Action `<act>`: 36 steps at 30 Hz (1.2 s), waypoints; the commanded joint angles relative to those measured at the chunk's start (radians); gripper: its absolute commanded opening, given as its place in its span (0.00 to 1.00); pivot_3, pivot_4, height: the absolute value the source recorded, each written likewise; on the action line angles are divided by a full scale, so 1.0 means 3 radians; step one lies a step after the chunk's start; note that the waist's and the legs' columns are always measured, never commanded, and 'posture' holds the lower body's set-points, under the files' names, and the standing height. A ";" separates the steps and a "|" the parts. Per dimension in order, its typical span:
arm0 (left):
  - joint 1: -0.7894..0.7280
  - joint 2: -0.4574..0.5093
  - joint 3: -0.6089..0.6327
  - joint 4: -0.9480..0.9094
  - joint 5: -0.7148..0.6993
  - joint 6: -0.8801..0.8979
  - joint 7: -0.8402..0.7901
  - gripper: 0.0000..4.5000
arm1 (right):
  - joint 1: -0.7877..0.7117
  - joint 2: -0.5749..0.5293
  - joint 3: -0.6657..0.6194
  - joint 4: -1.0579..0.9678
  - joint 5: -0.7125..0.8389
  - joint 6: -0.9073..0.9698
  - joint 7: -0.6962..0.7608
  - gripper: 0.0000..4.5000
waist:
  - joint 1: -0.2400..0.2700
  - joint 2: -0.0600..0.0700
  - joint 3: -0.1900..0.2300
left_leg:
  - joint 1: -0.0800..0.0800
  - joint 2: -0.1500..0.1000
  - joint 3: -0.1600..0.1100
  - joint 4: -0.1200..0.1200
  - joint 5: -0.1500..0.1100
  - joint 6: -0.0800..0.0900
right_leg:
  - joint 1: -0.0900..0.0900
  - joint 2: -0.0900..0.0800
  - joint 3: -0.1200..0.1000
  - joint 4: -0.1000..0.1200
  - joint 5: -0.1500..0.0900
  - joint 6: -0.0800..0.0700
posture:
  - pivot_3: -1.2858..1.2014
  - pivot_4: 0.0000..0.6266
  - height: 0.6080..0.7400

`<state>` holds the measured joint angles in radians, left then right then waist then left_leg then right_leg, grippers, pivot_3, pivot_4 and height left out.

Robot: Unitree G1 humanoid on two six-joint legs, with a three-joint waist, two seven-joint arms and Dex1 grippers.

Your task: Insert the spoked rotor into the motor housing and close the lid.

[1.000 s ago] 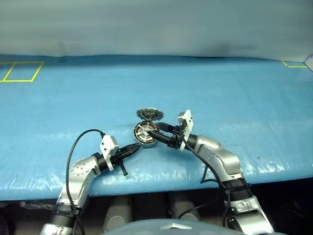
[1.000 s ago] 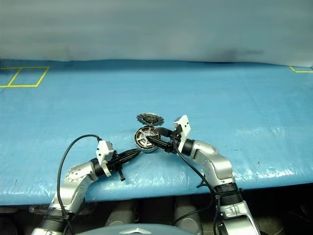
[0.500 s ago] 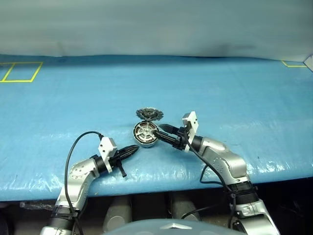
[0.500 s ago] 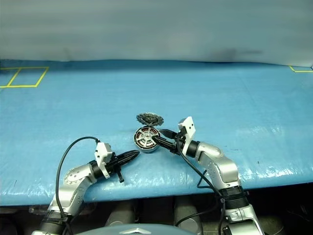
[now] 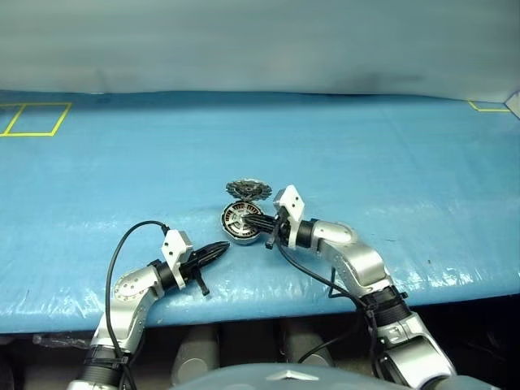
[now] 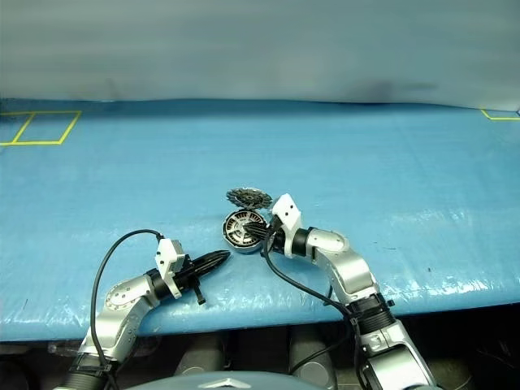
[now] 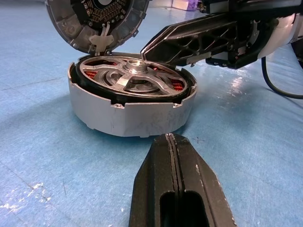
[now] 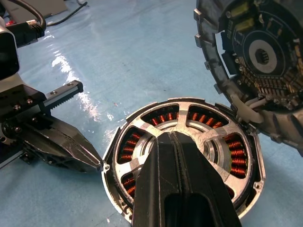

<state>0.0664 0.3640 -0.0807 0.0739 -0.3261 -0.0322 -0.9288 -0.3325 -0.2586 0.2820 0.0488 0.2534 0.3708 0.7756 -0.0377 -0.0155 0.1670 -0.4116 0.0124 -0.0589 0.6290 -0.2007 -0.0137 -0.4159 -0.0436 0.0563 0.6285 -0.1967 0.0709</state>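
Observation:
The motor housing point(image 7: 127, 115), a silver cup, stands on the blue table near its front edge. Inside it lies the spoked rotor point(image 7: 134, 77), with copper windings showing between the spokes. Joined at the far rim, the lid point(image 5: 249, 189) stands open with its inner face toward me. My right gripper point(image 5: 251, 221) is shut with nothing between its fingers, its tip low over the rotor's hub point(image 8: 171, 136). Whether it touches the rotor I cannot tell. My left gripper point(image 5: 224, 246) is shut and empty, its tip point(image 7: 169, 138) just short of the housing's near wall.
A blue sheet point(image 5: 390, 162) covers the table, whose front edge runs close under both arms. Yellow tape squares point(image 5: 32, 119) mark the far left, and a yellow corner point(image 5: 487, 106) marks the far right. A black cable point(image 5: 130, 240) loops over the left arm.
The right gripper has shut, rolled, and moved left and down over the rotor. The left gripper has stayed put and shut.

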 commanded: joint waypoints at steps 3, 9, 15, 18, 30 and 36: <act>0.0021 0.0009 0.0030 -0.0093 -0.0010 -0.0052 0.0022 0.00 | -0.0100 0.0098 0.0049 0.0112 -0.0118 -0.0166 -0.0014 0.00 | -0.0002 0.0000 0.0000 | 0.0001 0.0000 0.0000 0.0000 0.0000 0.0000 | 0.0001 0.0000 0.0000 0.0000 0.0000 0.0000 | 0.52 0.24 1.00; 0.0044 -0.0010 0.0007 -0.0099 -0.0001 -0.0058 0.0050 0.00 | -0.0115 0.0063 0.0206 0.0194 -0.0319 -0.0035 -0.0037 0.00 | -0.0004 0.0003 -0.0004 | 0.0005 0.0000 0.0000 0.0000 0.0000 0.0000 | 0.0003 0.0000 0.0000 0.0001 0.0000 0.0000 | 0.52 0.24 1.00; 0.0055 -0.0002 0.0018 -0.0104 -0.0001 -0.0057 0.0060 0.00 | -0.0144 -0.0079 0.0460 0.0198 -0.0685 0.0237 -0.0166 0.00 | -0.0007 0.0015 -0.0024 | 0.0010 0.0001 0.0001 0.0000 0.0000 0.0000 | 0.0008 0.0000 0.0000 0.0001 0.0000 0.0000 | 0.52 0.24 1.00; 0.0057 -0.0002 0.0019 -0.0103 -0.0002 -0.0053 0.0061 0.00 | -0.0144 -0.0151 0.0584 0.0165 -0.0846 0.0275 -0.0196 0.00 | -0.0004 0.0021 -0.0039 | 0.0017 0.0001 0.0002 0.0000 0.0000 0.0000 | 0.0009 -0.0001 0.0001 0.0000 0.0000 0.0000 | 0.52 0.24 1.00; 0.0063 -0.0017 0.0024 -0.0094 -0.0009 -0.0062 0.0069 0.00 | 0.0021 0.0086 0.0126 -0.0269 -0.0200 0.0030 -0.0047 0.00 | 0.0004 0.0014 -0.0051 | 0.0030 0.0001 0.0001 -0.0004 -0.0003 -0.0005 | 0.0008 -0.0006 0.0000 -0.0002 -0.0003 -0.0003 | 0.52 0.24 1.00; 0.0024 -0.0031 0.0013 -0.0063 -0.0001 -0.0066 0.0065 0.00 | 0.0097 0.0063 -0.0110 -0.0501 -0.0098 0.0132 -0.0189 0.00 | 0.0001 0.0018 -0.0047 | -0.0003 0.0001 0.0001 -0.0006 -0.0002 -0.0003 | -0.0008 -0.0001 -0.0002 -0.0001 -0.0002 -0.0003 | 0.52 0.24 1.00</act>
<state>0.0773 0.3572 -0.0803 0.0737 -0.3247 -0.0365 -0.9107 -0.3043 -0.2389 0.2830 -0.0456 0.2018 0.4098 0.7244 -0.0373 -0.0100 0.1531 -0.4125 0.0127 -0.0588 0.6270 -0.2014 -0.0146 -0.4183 -0.0440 0.0557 0.6283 -0.1973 0.0699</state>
